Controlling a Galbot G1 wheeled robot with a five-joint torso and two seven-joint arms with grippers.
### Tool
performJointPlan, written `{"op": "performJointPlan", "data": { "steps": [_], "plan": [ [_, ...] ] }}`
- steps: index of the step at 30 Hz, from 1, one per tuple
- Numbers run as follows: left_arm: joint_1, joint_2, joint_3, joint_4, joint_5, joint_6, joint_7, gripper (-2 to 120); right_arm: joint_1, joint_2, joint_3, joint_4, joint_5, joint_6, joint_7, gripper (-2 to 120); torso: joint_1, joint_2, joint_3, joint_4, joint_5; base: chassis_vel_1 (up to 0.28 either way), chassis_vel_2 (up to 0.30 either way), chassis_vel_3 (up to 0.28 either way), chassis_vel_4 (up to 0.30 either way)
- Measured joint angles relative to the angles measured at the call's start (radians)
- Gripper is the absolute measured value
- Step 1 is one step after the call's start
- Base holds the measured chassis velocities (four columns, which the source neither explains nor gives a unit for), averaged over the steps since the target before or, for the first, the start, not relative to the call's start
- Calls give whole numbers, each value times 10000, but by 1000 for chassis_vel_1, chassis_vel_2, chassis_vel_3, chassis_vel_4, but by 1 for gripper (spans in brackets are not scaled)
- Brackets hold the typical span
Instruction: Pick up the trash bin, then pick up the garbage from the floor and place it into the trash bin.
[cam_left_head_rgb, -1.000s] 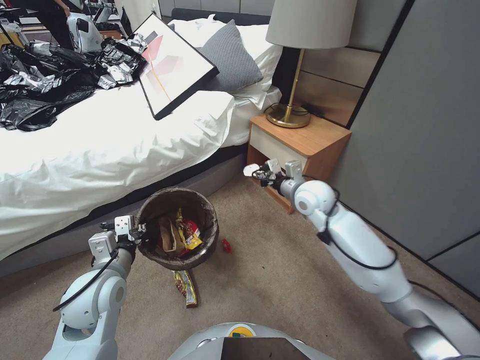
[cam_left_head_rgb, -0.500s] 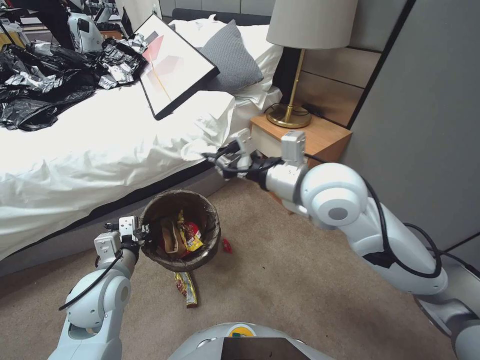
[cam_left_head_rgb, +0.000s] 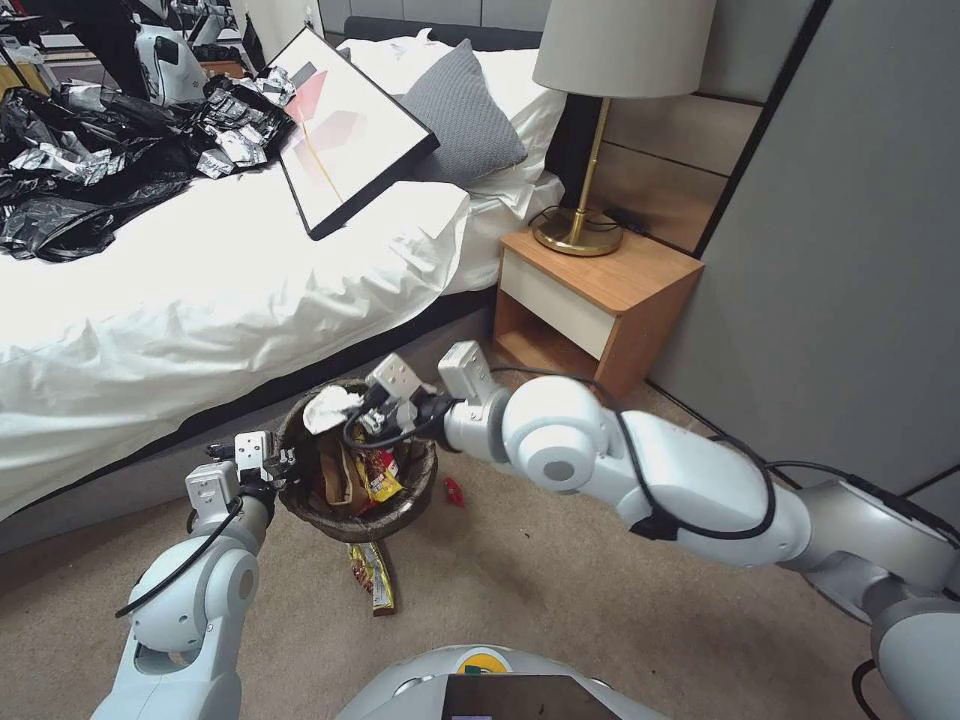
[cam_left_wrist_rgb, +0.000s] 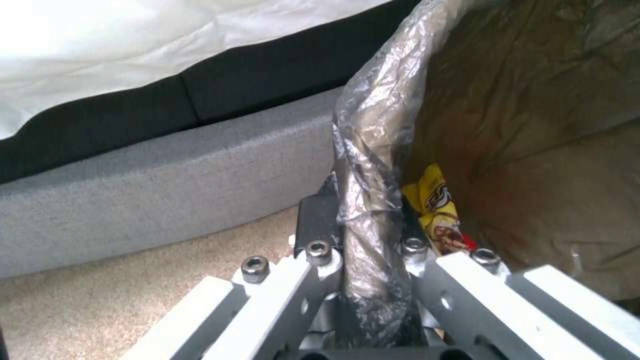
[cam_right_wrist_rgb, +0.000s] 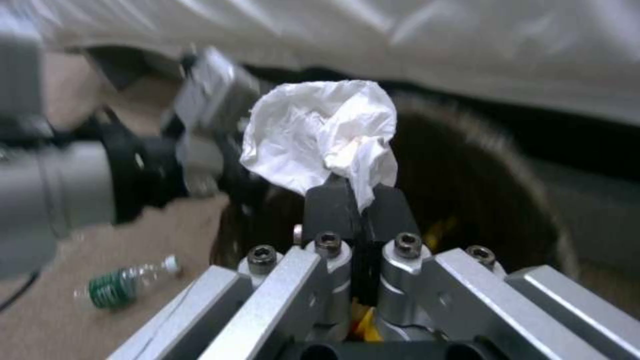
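Note:
The trash bin (cam_left_head_rgb: 400, 500), lined with a dark bag, hangs beside the bed with my left gripper (cam_left_head_rgb: 283, 467) shut on its rim (cam_left_wrist_rgb: 373, 165). A tan paper bag (cam_left_head_rgb: 338, 478) and yellow snack wrappers (cam_left_head_rgb: 378, 478) lie inside. My right gripper (cam_left_head_rgb: 358, 408) is over the bin's mouth, shut on a crumpled white tissue (cam_left_head_rgb: 328, 408) (cam_right_wrist_rgb: 320, 135). More garbage lies on the carpet: a yellow wrapper (cam_left_head_rgb: 375, 575), a small red scrap (cam_left_head_rgb: 453, 491) and a clear green-labelled bottle (cam_right_wrist_rgb: 123, 289).
The bed (cam_left_head_rgb: 200, 300) with white sheets stands just behind the bin, holding black bags (cam_left_head_rgb: 80, 170) and a framed picture (cam_left_head_rgb: 345, 130). A wooden nightstand (cam_left_head_rgb: 595, 300) with a lamp (cam_left_head_rgb: 590, 140) is to the right, next to a grey wall panel (cam_left_head_rgb: 840, 260).
My right arm has swung left and up from near the nightstand to above the bin, carrying the white tissue. The left gripper and bin have hardly moved.

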Motion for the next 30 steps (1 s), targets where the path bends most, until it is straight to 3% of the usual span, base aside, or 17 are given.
{"op": "performJointPlan", "data": {
  "steps": [14, 30],
  "plan": [
    [-8, -13, -101, 25, -38, -6, 20, 0, -563, 503, -836, -1168, -1080, 3, -51, 0, 0, 0, 0, 1, 2, 0, 0, 0, 0],
    [-72, -56, -115, 81, 93, -12, 118, 0, -729, 955, -331, -1470, -736, 4, 201, 55, 0, 0, 0, 0, 2, 0, 0, 0, 0]
  ]
}}
